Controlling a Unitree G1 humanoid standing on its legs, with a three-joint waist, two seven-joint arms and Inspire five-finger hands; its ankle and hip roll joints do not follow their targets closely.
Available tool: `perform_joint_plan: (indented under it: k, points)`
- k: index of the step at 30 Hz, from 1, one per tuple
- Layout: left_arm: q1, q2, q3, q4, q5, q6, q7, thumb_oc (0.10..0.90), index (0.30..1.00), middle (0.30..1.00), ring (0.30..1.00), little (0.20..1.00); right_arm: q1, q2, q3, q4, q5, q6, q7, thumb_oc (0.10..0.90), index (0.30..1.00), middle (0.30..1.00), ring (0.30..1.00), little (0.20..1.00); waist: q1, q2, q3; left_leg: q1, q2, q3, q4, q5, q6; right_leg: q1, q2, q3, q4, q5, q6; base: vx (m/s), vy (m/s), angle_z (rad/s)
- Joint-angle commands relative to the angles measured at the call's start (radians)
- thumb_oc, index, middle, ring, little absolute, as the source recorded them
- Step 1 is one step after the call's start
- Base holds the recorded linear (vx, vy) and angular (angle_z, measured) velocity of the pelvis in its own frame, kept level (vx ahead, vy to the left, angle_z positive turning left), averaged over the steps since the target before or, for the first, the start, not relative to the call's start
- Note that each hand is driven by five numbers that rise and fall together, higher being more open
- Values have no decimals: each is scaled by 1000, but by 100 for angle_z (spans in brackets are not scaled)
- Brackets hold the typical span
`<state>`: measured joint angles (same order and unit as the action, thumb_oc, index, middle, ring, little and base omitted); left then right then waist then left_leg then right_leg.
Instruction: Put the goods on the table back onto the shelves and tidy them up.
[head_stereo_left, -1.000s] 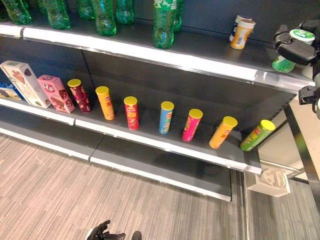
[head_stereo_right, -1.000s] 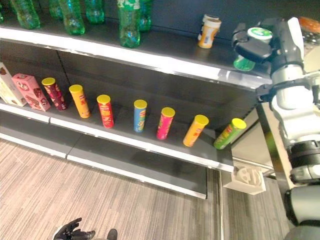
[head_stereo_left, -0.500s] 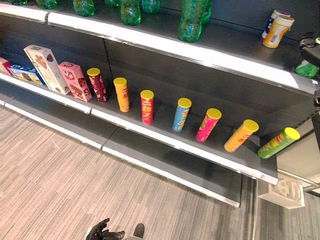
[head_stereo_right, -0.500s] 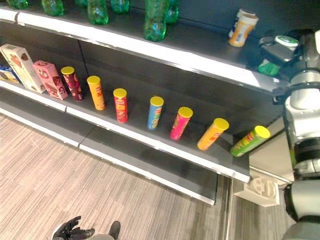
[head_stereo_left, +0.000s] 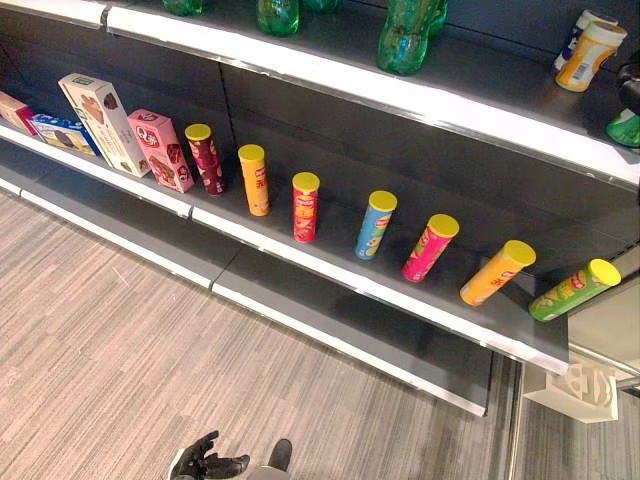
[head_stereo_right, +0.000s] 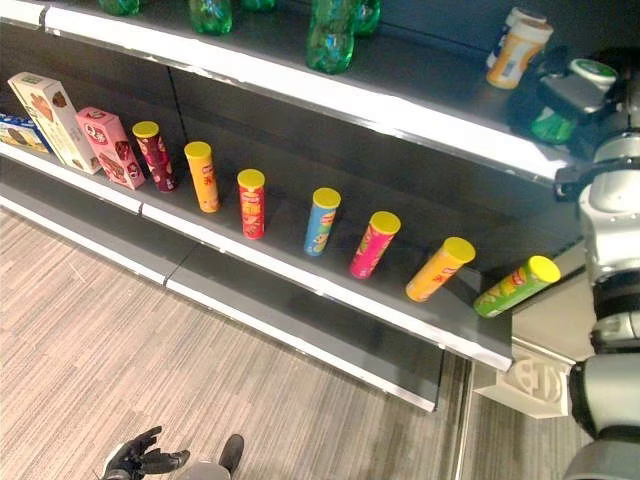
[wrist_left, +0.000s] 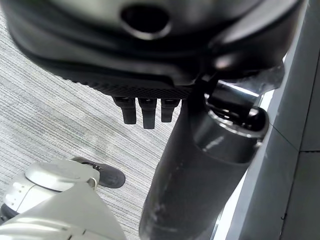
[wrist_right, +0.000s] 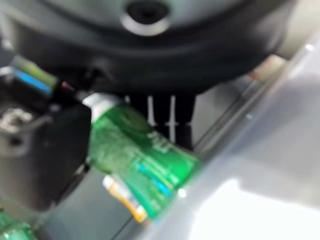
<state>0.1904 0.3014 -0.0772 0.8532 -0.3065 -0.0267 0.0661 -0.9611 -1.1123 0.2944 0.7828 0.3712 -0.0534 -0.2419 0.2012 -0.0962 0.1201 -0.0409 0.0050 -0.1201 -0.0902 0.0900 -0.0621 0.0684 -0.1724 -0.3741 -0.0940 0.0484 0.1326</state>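
Note:
My right hand (head_stereo_right: 566, 96) is at the right end of the top shelf (head_stereo_right: 420, 118), shut on a green bottle (head_stereo_right: 551, 125) with a white cap. In the right wrist view the green bottle (wrist_right: 142, 162) lies between the thumb and the fingers (wrist_right: 170, 122), over the dark shelf board. A yellow-and-white bottle (head_stereo_right: 518, 48) stands just behind it on the same shelf. My left hand (head_stereo_left: 205, 465) hangs low over the floor, its fingers loosely spread and holding nothing.
Green soda bottles (head_stereo_left: 405, 35) line the top shelf. On the middle shelf (head_stereo_left: 330, 275) stands a row of several chip cans (head_stereo_left: 305, 206), the rightmost green can (head_stereo_left: 573, 290) standing upright like the others. Snack boxes (head_stereo_left: 160, 150) stand at its left. A white fixture (head_stereo_left: 583, 385) sits by the shelf foot.
The whole picture has shifted, so the camera has moved. My right hand with the green bottle has come closer to the yellow-and-white bottle. The left hand has stayed low.

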Motion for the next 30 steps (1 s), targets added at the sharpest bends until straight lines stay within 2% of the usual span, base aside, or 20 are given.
perform_joint_plan:
  k: [1,19,25,30]
  points:
    - [-14,80,-37,-19,-8,-52,30,800,900,900,900,900,-214,-45,34,22,-11,-60,-50,800,900,900,900,900,20,-40,-61,5,14,4,3,-92,-31,35,-59,10,20,-31,57,0,0,0]
    - [-27,75,-43,-3,-5,-37,28,800,900,900,900,900,-154,-4,-52,-70,60,-84,-70,800,900,900,900,900,1,-50,-69,28,20,19,3,-108,-28,45,-58,18,15,-29,61,-2,1,-1]
    - [-33,74,-48,1,-6,-34,28,800,900,900,900,900,-123,40,-97,-83,145,-101,-60,800,900,900,900,900,0,-54,-70,29,24,25,3,-111,-28,41,-55,27,15,-28,60,-2,1,-1]
    - [-40,73,-50,7,-13,-30,30,800,900,900,900,900,-136,78,-77,-72,215,-94,-33,800,900,900,900,900,-5,-59,-69,32,25,30,3,-112,-28,39,-52,32,14,-27,59,-9,2,-3]
